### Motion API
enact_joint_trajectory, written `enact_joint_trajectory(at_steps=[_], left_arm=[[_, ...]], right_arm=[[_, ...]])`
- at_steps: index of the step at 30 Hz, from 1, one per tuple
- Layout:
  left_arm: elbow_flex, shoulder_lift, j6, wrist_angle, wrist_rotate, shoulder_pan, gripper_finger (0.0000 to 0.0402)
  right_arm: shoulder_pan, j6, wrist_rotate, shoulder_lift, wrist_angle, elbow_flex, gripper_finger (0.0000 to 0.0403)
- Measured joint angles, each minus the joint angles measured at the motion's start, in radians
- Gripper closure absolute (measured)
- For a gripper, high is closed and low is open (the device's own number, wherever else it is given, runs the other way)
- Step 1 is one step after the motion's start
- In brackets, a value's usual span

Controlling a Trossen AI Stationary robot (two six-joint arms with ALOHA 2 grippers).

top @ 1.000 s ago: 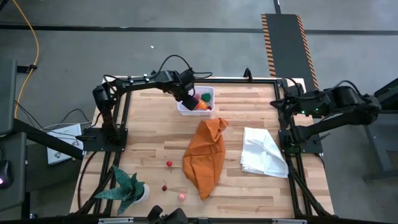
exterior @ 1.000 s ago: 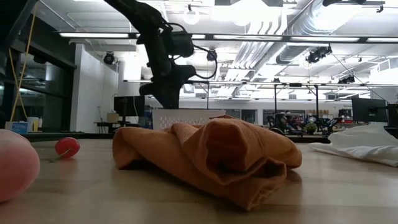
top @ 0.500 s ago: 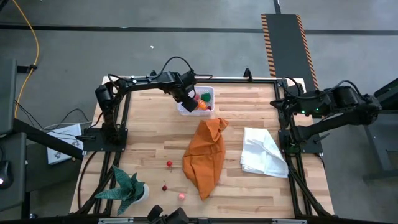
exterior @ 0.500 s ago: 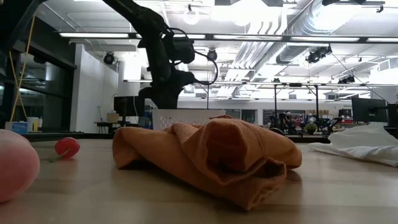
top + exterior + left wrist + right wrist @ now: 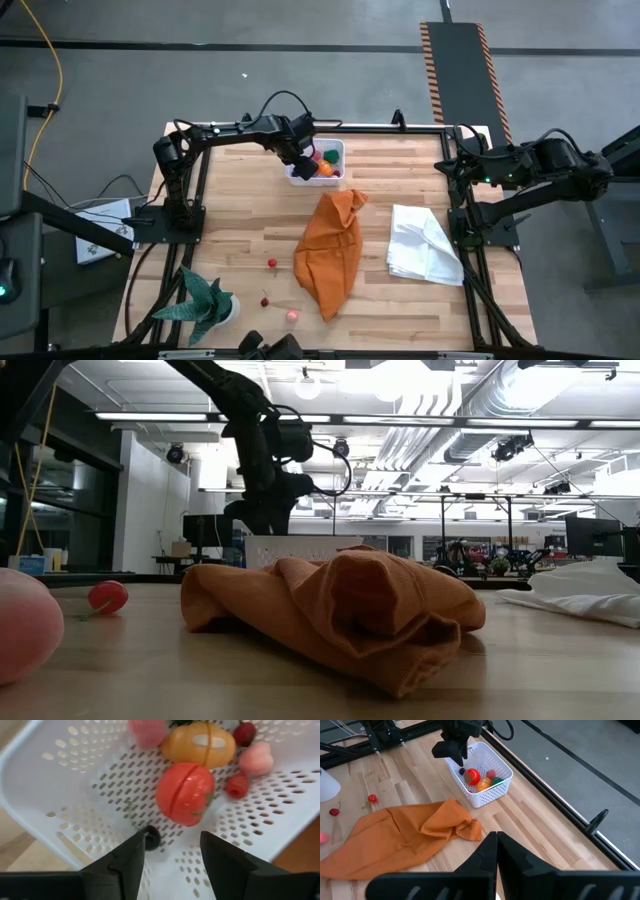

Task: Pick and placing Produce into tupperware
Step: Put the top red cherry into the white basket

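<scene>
Dark cherry [image 5: 151, 839] on tupperware [image 5: 60, 785] floor between open, empty left pincer [image 5: 170, 857] fingers.

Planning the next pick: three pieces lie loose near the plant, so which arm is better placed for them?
Left, probably: the left gripper hangs open over the tub on that side; the right gripper waits shut beyond both cloths.

Tub [image 5: 329, 163] sits at far edge of table [image 5: 240, 215], w/ several produce pcs [image 5: 186, 793] inside. L gripper [image 5: 303, 165] right above tub's left end. Crumpled cloth [image 5: 333, 250] mid-table, another cloth [image 5: 423, 243] to its right. Potted plant [image 5: 205, 300] at near-left corner; three loose pcs [image 5: 272, 264] btwn plant & mid cloth.
</scene>
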Motion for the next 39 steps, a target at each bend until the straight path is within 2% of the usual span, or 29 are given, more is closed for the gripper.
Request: enact_joint_trajectory(at_steps=[6, 17, 27, 39], left_arm=[[0.051, 0.0, 0.002, -0.046, 0.054, 0.0, 0.0248], [0.243, -0.001, 0.094, -0.286, 0.0, 0.0, 0.0306], [0.259, -0.001, 0.116, -0.491, -0.012, 0.0, 0.0311], [0.259, -0.067, 0.108, -0.534, -0.008, -0.023, 0.0313]], right_arm=[[0.0, 0.0, 0.0, 0.0, 0.0, 0.0, 0.0403], [0.0, -0.005, 0.0, 0.0, 0.0, 0.0, 0.0403], [0.0, -0.008, 0.0, 0.0, 0.0, 0.0, 0.0403], [0.0, -0.008, 0.0, 0.0, 0.0, 0.0, 0.0403]])
